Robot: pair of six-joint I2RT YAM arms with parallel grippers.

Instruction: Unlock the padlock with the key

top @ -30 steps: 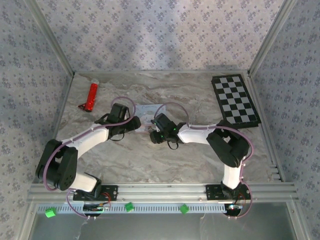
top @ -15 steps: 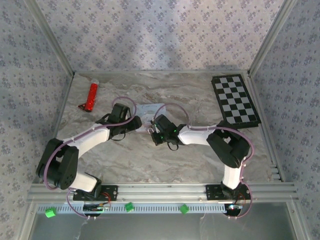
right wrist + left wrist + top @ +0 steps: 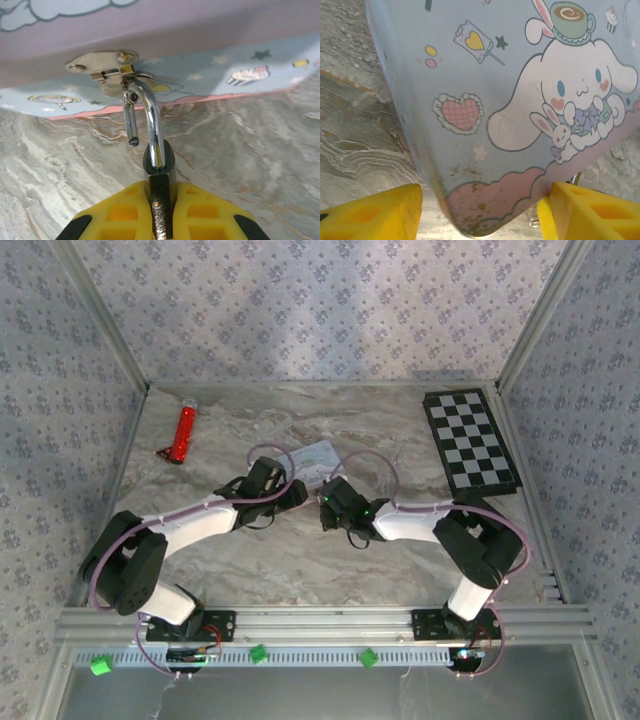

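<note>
Padlock (image 3: pixel 159 160): pinching its black body with right gripper (image 3: pixel 161 191), mid-table at tin's (image 3: pixel 485 100) near edge, shackle (image 3: pixel 150 107) sprung but hooked through hasp (image 3: pixel 107 67). Straddling tin's corner with left gripper (image 3: pixel 485 210), contact impossible to tell. Probably needing: swinging body sideways, sliding free shackle end out, bracing tin against dragging.

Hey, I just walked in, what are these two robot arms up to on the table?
They're working on a padlock that hangs from the hasp of a pastel cartoon tin. The right tool is clamped on the padlock's black body, and the shackle is sprung open, one end free, though it's hooked through the hasp. The left tool straddles a corner of the tin with its jaws wide; whether it's actually pressing on the tin isn't clear.
</note>
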